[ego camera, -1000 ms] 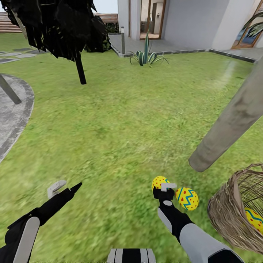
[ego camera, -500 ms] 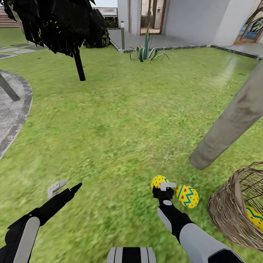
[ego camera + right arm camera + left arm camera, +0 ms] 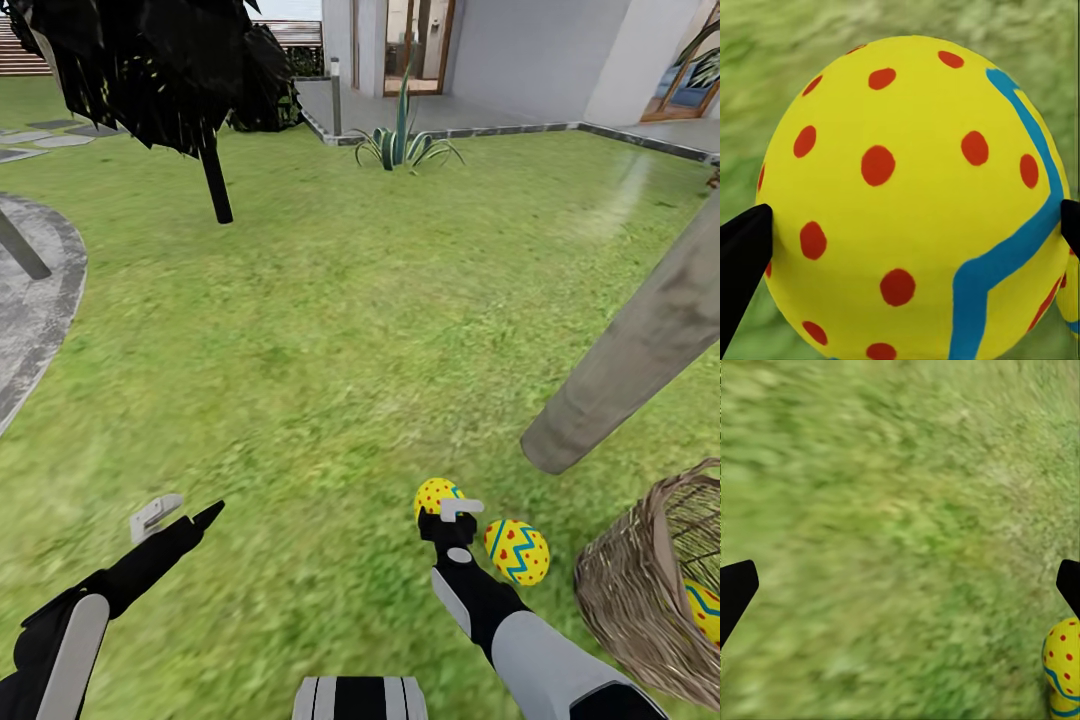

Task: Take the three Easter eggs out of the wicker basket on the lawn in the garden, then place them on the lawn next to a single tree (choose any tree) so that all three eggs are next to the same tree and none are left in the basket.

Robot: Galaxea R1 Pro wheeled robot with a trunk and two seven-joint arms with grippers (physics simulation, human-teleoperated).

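On the lawn [image 3: 330,340] beside the tree [image 3: 640,340], the right gripper [image 3: 447,505] jaws clasp a yellow, red-dotted, blue-zigzag egg [image 3: 915,202]; the left gripper [image 3: 178,512] jaws gape wide.

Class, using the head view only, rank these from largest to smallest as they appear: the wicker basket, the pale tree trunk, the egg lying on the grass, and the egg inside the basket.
1. Tree trunk, cut off at the frame's edge.
2. Wicker basket, also cut off.
3. Egg on the lawn.
4. Egg in the basket, partly hidden by the rim and frame edge, so its lower rank is unsure; both eggs may match.
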